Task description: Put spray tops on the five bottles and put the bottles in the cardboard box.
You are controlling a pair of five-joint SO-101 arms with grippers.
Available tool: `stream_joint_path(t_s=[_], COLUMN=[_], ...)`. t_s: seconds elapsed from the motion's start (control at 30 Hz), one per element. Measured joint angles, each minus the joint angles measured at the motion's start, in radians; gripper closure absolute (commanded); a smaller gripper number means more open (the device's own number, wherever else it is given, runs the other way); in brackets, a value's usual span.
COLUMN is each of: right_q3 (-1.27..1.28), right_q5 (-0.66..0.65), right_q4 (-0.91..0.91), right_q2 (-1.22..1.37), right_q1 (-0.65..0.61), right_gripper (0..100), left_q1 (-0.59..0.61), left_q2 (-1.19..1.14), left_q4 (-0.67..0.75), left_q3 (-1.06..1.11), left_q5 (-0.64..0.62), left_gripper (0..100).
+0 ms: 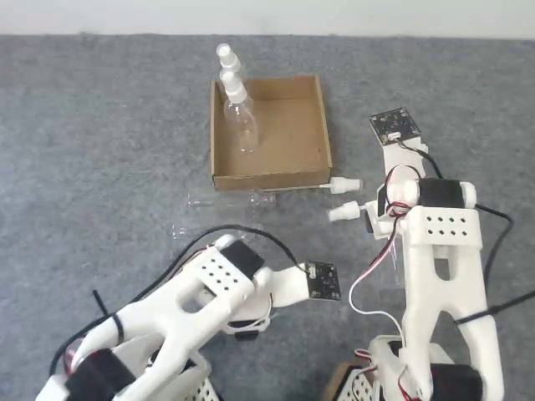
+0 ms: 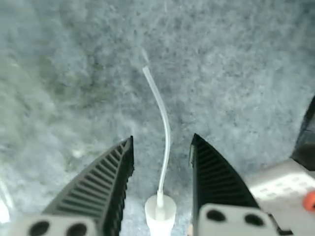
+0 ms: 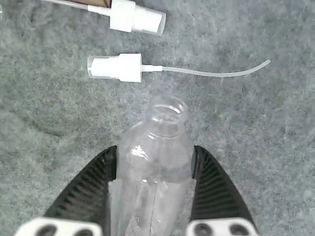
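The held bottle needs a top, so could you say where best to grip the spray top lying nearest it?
Take the spray top by its collar, from above, jaws across it: it lies flat, and its thin tube may flex.

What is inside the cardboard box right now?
One clear bottle with a spray top rests against a side wall of the cardboard box. A second spray top pokes up at the far corner; the wall hides whether its bottle is inside. The rest is bare cardboard.

Fuzzy grey cloth under hard plastic.
The table cover (image 1: 100, 125) is rough matt felt, the box (image 1: 272, 178) dull brown cardboard, the bottle (image 3: 155, 162) clear glossy plastic, the spray top (image 3: 118, 68) smooth white plastic.
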State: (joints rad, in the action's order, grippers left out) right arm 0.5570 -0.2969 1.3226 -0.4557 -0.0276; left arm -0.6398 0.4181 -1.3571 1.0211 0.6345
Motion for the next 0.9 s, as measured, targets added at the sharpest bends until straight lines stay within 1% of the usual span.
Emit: stream_joint_path(t_s=[0.07,0.13,0.3,0.5,0.63,0.77,0.9], right_q3=[0.000,0.000,0.000,0.000,0.000,0.000,0.000], right_q5=[0.000,0.000,0.000,0.000,0.000,0.000,0.000], right_q4=[0.000,0.000,0.000,0.000,0.000,0.000,0.000], right_q2=[0.000,0.000,0.000,0.000,0.000,0.000,0.000], right_q1=[0.000,0.000,0.000,0.000,0.000,0.000,0.000], right_gripper=[97.5,97.5,97.5,97.5,97.5,97.5,97.5], left_q1=[0.000,0.000,0.000,0.002,0.000,0.000,0.000], left_q2=[0.000,0.000,0.000,0.000,0.000,0.000,0.000], left_q4=[0.044,0.074,0.077,0.110,0.160,0.169,0.169], left_q3=[0.032,0.044,0.046,0.069,0.109,0.112,0.112], left_q5=[0.000,0.000,0.000,0.009,0.026,0.026,0.026], left_gripper=[83,85,93,93,93,93,99])
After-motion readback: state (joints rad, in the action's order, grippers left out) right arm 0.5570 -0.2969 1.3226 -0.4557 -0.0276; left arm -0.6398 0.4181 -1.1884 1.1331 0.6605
